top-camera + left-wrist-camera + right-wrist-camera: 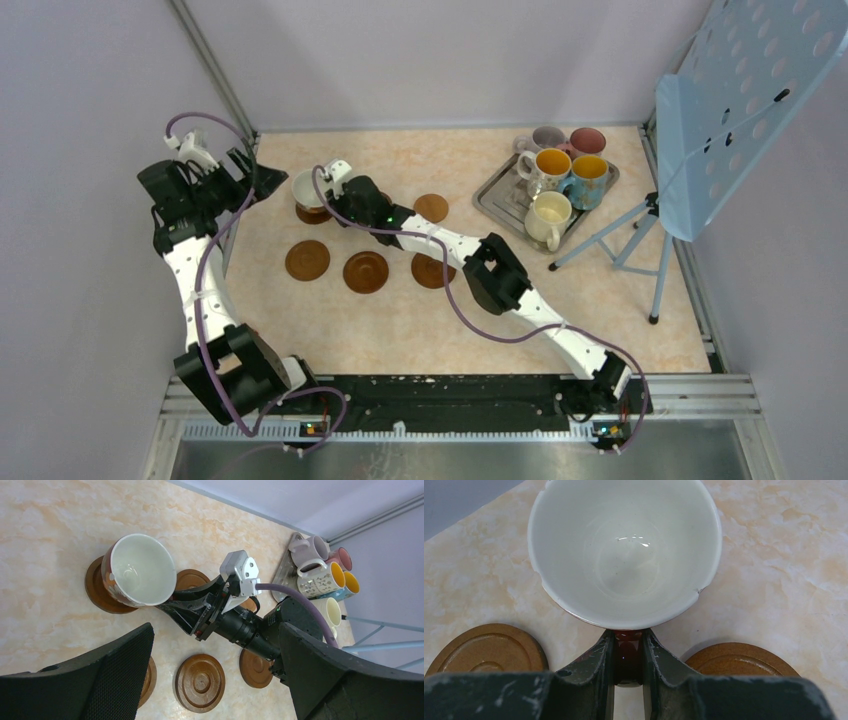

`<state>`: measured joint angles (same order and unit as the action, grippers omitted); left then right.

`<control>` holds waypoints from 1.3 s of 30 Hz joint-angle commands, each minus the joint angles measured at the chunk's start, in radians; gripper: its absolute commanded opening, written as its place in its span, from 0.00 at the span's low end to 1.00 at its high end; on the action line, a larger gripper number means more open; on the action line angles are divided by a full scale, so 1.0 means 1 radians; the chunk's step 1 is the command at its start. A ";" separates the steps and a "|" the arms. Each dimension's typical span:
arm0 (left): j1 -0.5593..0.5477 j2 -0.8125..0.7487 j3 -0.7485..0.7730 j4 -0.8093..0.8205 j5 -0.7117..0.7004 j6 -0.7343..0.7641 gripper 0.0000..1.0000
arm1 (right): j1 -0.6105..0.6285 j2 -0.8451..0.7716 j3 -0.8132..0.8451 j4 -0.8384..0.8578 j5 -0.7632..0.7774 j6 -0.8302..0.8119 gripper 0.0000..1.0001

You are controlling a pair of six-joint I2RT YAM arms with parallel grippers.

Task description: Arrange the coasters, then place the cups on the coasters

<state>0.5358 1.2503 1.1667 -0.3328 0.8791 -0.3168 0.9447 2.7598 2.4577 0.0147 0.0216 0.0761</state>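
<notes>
My right gripper (628,647) is shut on the dark red handle of a cup (624,550) that is white inside and dark red outside. That cup (307,188) sits over a brown coaster (316,214) at the back left; whether it rests on it I cannot tell. Three more coasters (307,260) (365,271) (432,270) lie in a row in front, and a lighter coaster (431,207) is further back. Several cups (552,165) stand on the silver tray (497,195). My left gripper (252,180) hangs open left of the held cup (137,570), holding nothing.
A blue perforated panel (740,90) on a tripod (620,240) stands at the right, its legs reaching down beside the tray. Walls close in the table at the left, back and right. The right arm (495,275) stretches diagonally across the middle.
</notes>
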 commanded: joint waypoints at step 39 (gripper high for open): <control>0.027 0.001 -0.016 0.045 0.056 -0.016 0.99 | 0.032 -0.097 0.014 0.117 -0.017 0.037 0.36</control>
<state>0.5522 1.2549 1.1549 -0.3290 0.9089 -0.3290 0.9558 2.7598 2.4573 0.0677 0.0208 0.0937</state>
